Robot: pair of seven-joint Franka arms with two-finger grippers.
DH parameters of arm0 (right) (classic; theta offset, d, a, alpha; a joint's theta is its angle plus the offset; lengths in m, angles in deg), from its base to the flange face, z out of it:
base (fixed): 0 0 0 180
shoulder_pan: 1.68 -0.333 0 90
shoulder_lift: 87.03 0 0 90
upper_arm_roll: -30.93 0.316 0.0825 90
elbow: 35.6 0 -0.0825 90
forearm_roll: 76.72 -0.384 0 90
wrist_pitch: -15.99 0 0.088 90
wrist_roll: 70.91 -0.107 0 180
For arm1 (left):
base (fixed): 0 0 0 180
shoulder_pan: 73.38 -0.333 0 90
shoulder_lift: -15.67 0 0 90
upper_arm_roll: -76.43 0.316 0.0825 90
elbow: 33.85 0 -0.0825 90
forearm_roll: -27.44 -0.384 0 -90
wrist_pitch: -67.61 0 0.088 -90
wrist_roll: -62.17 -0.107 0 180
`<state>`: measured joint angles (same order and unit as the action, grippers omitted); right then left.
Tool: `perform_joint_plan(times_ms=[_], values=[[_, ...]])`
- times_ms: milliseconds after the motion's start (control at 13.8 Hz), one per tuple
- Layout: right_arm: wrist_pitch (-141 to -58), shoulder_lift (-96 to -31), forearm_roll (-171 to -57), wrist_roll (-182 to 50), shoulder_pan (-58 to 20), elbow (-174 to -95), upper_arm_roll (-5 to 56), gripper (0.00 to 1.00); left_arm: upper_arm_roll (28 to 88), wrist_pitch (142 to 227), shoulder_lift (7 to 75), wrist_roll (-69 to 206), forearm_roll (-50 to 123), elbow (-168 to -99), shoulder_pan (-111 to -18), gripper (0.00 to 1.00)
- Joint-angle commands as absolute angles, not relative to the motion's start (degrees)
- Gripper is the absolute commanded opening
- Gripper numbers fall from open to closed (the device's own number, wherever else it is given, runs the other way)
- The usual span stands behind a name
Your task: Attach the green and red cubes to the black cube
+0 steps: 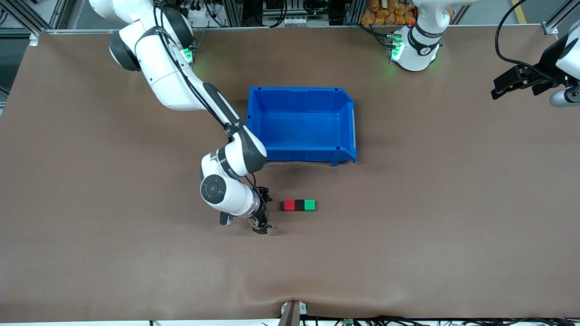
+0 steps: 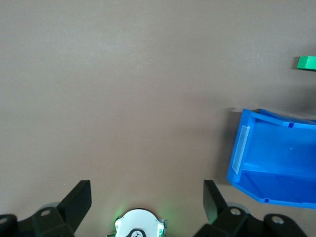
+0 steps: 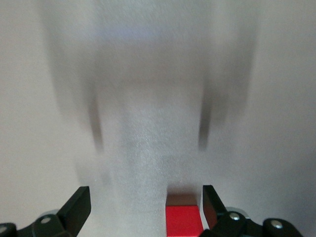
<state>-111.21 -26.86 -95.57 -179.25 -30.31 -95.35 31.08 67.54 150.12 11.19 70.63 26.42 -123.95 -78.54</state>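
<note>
A brown bench (image 1: 90, 253) carries a blue bin (image 1: 301, 124) near its middle. The bin is open at the top and nothing shows inside it.

Nearer the front camera than the bin, three small cubes lie in a row, touching side to side: the red cube (image 1: 289, 205) toward the right arm's end of the bench, the black cube (image 1: 299, 205) in the middle, and the green cube (image 1: 310, 205) toward the left arm's end.

The right gripper (image 1: 262, 213) sits low over the bench just beside the row's red end, apart from it. Its two black fingers (image 3: 79, 205) stand wide open and hold nothing. In the right wrist view the red cube (image 3: 183, 221) shows close to the inner face of one finger, off to one side of the gap; whether it touches that finger cannot be told.

The left gripper (image 1: 509, 83) hangs high over the left arm's end of the bench, well apart from the cubes and the bin, and the left arm waits there. Its fingers (image 2: 78, 200) are also spread wide and empty. The left wrist view shows the white base of an arm between them, the blue bin (image 2: 247, 148) off to one side, and the green cube (image 2: 306, 62) at the picture's edge.
</note>
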Motion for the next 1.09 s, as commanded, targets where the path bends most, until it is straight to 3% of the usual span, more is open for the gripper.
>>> perform_joint_plan(times_ms=[0,1013], values=[[-109.4,-28.6,-95.0,-177.3,-29.0,-96.0,31.6,1.00,67.3,150.1,12.3,69.9,25.8,-122.9,-78.9,1.00],[-104.9,-31.2,-94.6,-166.1,-26.6,-96.0,30.1,1.00,67.3,150.2,13.2,70.1,25.9,-123.0,-78.8,1.00]])
